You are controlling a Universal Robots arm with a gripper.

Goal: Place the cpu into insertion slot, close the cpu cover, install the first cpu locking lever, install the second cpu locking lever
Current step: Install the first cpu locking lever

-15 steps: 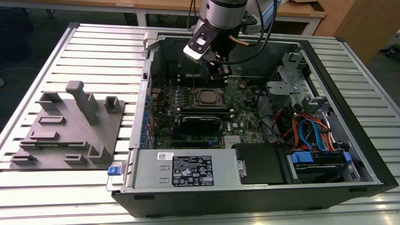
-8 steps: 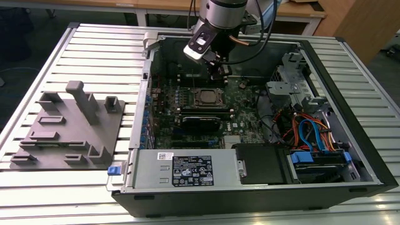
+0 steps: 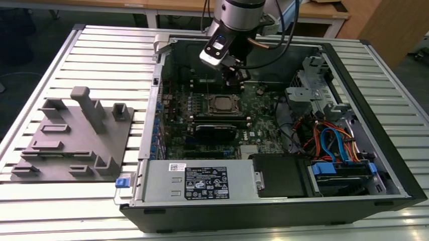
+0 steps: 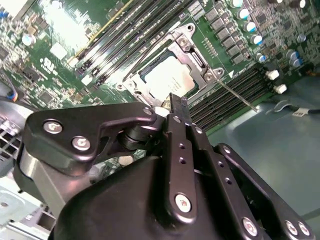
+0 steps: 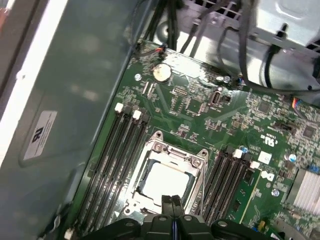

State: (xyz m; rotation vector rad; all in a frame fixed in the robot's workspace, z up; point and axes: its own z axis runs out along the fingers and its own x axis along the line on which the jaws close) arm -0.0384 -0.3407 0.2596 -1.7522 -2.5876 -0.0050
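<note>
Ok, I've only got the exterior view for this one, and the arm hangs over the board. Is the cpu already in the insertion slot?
Observer: Yes. In both wrist views the cpu lies in the insertion slot, its pale top showing.
Operator: And the cpu cover, up or down?
Observer: Down. In the second wrist view the cpu cover lies flat, framing the cpu through its window.
Operator: Is the gripper carrying anything?
Observer: No. The gripper is shut and empty, its tip close to the slot's rim.
</note>
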